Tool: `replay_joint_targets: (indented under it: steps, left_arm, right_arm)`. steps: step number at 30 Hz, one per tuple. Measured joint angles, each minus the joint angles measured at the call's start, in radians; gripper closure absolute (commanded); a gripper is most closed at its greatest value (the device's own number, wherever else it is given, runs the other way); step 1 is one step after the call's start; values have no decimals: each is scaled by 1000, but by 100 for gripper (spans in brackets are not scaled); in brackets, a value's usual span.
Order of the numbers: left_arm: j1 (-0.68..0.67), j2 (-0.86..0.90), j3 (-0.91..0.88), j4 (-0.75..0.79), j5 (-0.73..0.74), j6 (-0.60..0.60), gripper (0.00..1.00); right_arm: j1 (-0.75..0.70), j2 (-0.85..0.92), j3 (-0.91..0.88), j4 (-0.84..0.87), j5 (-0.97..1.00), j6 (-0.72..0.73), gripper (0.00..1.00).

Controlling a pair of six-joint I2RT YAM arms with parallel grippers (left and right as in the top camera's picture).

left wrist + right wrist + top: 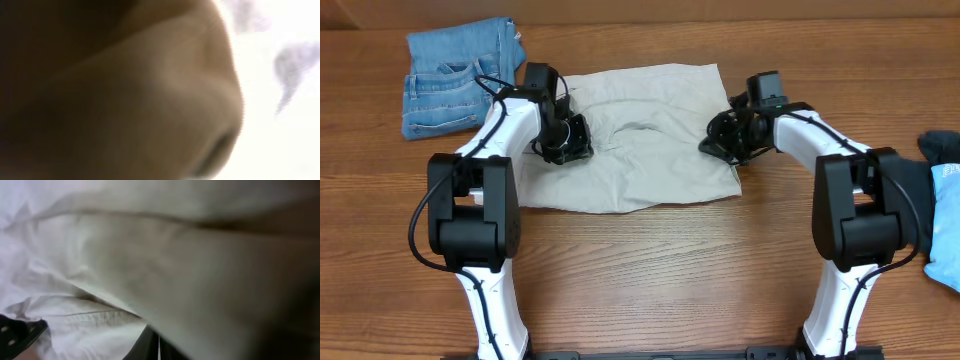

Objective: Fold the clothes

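The shorts (650, 150) lie spread flat on the table (640, 285), between the two grippers. The left gripper (565, 138) rests on the cloth inward of the near side edge. The right gripper (725, 135) sits at the opposite side edge.

**Tool state**
- Right gripper: clenched. Cream cloth fills its wrist view close to the lens, so it probably pinches the edge of the shorts.
- Left gripper: its wrist view shows only blurred beige cloth against the lens. Whether it is clenched or released cannot be told.

**Hazards from this position**
1. Uneven grip. If only one gripper holds cloth, a lift drags the shorts sideways, and the fold line skews.
2. Single-layer pinch. If a gripper catches only the top layer, the lower layer stays on the table and the shorts open instead of folding.
3. Slip. A shallow pinch on the edge at the right gripper may release under the weight of the cloth in mid-fold.
4. Blocked cameras. Cloth covers both wrist views, so a lost grip shows only from overhead.
5. Collision with other garments. Folded jeans (455, 85) lie just outward of and beyond the left gripper. Blue pieces (945, 215) lie well outward of the right gripper, beside the arm. A wide swing can disturb either pile.
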Motion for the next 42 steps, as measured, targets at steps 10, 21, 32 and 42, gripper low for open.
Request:
replay_joint_targets:
  steps: [10,21,32,42]
  left_arm:
    - [39,3,14,-108,-19,74,96]
    - [-87,-465,-15,-133,-230,141,4]
    - [-87,-484,-12,-207,-230,114,0]
    - [-87,-484,-12,-215,-229,114,0]
  right_arm:
    - [-73,0,31,-134,103,-8,96]
    - [-119,-386,10,-270,326,45,20]
    - [-59,-210,10,-145,201,-10,21]
    - [-59,-74,10,10,84,54,46]
